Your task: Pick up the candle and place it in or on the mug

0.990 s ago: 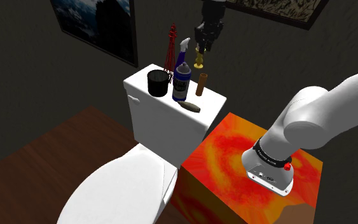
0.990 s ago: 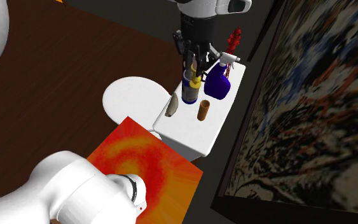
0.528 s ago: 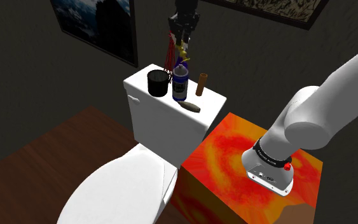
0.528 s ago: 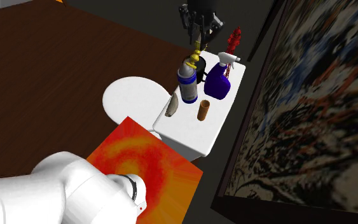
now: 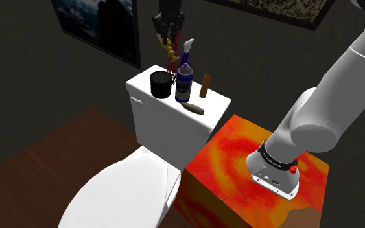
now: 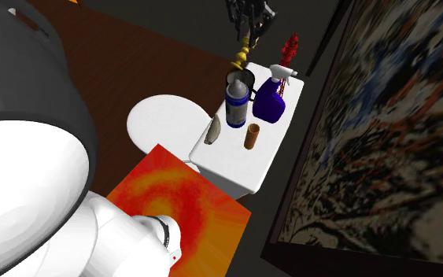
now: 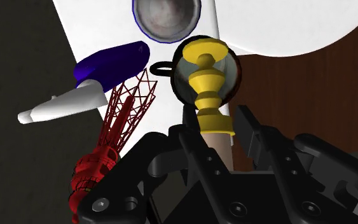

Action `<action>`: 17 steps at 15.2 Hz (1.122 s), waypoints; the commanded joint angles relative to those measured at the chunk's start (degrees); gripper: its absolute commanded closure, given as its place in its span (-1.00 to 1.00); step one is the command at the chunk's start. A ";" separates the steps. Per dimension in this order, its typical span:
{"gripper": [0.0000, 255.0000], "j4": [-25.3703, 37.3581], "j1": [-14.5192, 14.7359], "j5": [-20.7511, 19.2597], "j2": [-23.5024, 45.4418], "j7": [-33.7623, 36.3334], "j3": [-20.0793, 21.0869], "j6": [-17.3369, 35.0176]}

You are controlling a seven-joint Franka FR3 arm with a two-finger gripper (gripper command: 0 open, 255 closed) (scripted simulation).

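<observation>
From the shoulder, my pincer (image 5: 169,29) clasps the yellow candle (image 5: 170,49) above the black mug (image 5: 161,85), at the toilet tank's (image 5: 153,111) left end in that view. Second exterior: the candle (image 6: 245,53) hangs just over the mug (image 6: 243,79). Wrist: candle (image 7: 208,89) clenched, mug (image 7: 229,71) beyond it.

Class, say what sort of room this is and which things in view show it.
Probably a bathroom: a white toilet, its tank behind it, and a blue spray bottle standing on the tank's top.

Both exterior views share the toilet tank (image 5: 161,116) (image 6: 243,169) — wrist camera looks down close.
</observation>
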 commanded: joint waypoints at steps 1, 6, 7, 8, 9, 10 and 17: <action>1.00 -1.33 -0.01 -0.01 0.15 0.02 -0.01 1.52; 1.00 -4.83 -0.02 -0.04 0.45 0.11 -0.02 5.31; 1.00 -5.49 -0.02 -0.05 0.54 0.13 -0.02 6.06; 1.00 -6.14 -0.02 -0.06 0.65 0.15 -0.02 6.82; 1.00 -6.77 -0.02 -0.07 0.77 0.17 -0.02 7.57; 1.00 -7.38 -0.02 -0.09 0.90 0.19 -0.02 8.31; 1.00 -10.13 -0.02 -0.15 1.69 0.30 -0.02 11.84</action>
